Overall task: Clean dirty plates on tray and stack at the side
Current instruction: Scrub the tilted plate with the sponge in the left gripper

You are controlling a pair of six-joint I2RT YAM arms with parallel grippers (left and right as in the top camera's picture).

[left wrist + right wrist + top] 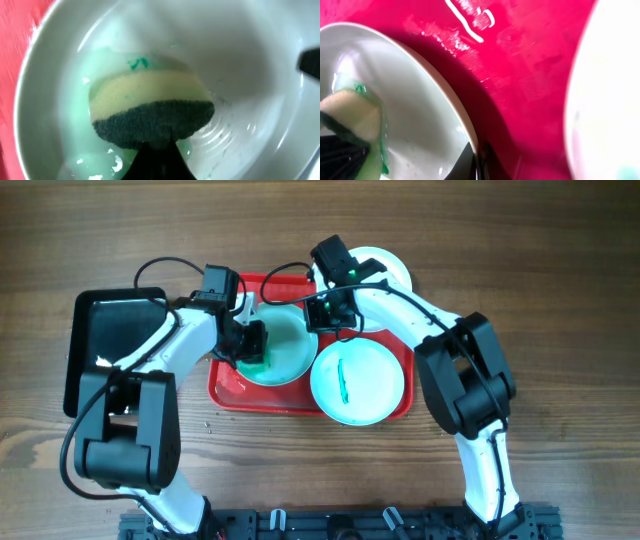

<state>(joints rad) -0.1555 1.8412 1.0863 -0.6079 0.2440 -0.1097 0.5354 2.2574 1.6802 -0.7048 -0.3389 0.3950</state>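
Observation:
On the red tray (232, 392) a pale mint plate (290, 350) is smeared with green. My left gripper (255, 345) is shut on a yellow and green sponge (150, 110) and presses it onto this plate (240, 60) amid green foam. My right gripper (322, 312) is shut on the plate's far rim (470, 140), one finger inside and one outside. A second plate (375, 385) with a green streak lies at the tray's right. A third white plate (392, 268) lies on the tray's back right corner, partly hidden by my right arm.
A black rectangular tray (105, 330) lies left of the red tray, under my left arm. The second plate's edge (605, 100) shows close to my right gripper. Bare wooden table surrounds both trays.

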